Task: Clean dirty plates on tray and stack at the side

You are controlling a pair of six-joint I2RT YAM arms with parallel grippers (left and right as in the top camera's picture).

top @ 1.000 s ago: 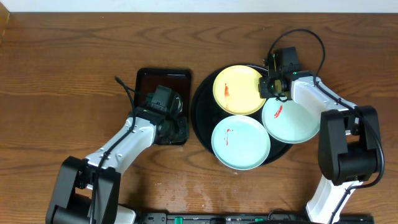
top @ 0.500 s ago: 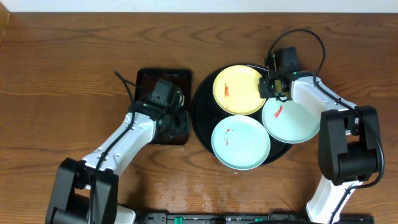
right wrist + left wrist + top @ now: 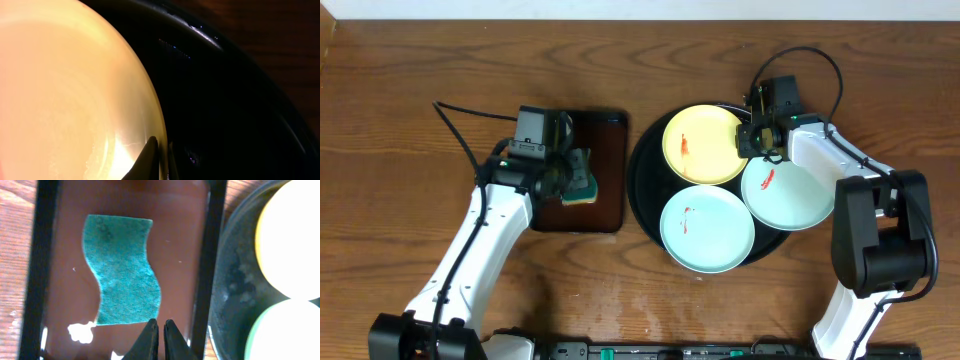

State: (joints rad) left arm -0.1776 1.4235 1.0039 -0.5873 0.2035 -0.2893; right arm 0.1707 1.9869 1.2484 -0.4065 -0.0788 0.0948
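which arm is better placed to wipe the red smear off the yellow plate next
Left. The left gripper looks shut and empty above the brown tray with the green sponge, close beside the black tray. The right gripper is busy pinching the yellow plate at its rim, likely steadying it.

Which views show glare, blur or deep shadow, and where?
Right wrist: the yellow plate is close, soft and washed out, with a glint near its rim; the black tray is almost lost in darkness. Left wrist: sharp, with small white reflections on the brown tray. Overhead: evenly lit, sharp.

Left gripper [image 3: 161, 326], right gripper [image 3: 161, 146], both closed.
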